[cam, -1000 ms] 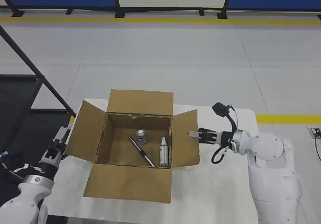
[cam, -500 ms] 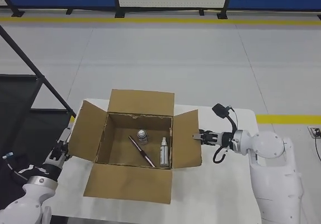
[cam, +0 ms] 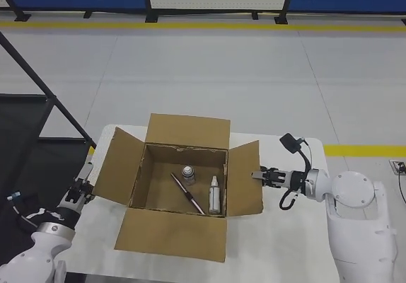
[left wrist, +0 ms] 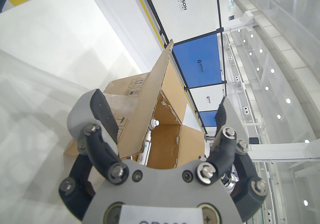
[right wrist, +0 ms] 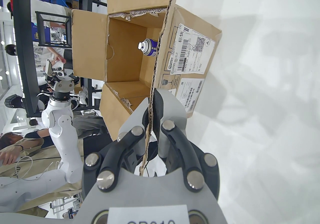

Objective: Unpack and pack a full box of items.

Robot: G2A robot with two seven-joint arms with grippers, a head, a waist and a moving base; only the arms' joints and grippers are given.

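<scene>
An open cardboard box (cam: 171, 235) sits on the white table (cam: 288, 233) with its four flaps spread. Inside, a spray can (cam: 187, 173) stands and a white bottle (cam: 214, 195) lies on its side, with a dark rod (cam: 189, 193) lying to the left of them. My right gripper (cam: 262, 176) is shut on the outer edge of the right flap (cam: 245, 180); the wrist view shows the flap edge (right wrist: 160, 42) pinched between the pads of that gripper (right wrist: 152, 107), and the spray can (right wrist: 147, 47) beyond. My left gripper (cam: 86, 185) is open beside the left flap (cam: 114, 166), whose corner (left wrist: 150, 99) lies between the spread fingers (left wrist: 103, 109).
A black metal frame (cam: 26, 71) stands off the table's left end, close to the left arm. Bare tabletop lies to the right of the box and along the front edge. Grey floor with a yellow line (cam: 376, 150) lies behind.
The box has slid to the right across the table, drawn along by my right gripper on its flap. The left gripper stayed near the left flap, still open.
</scene>
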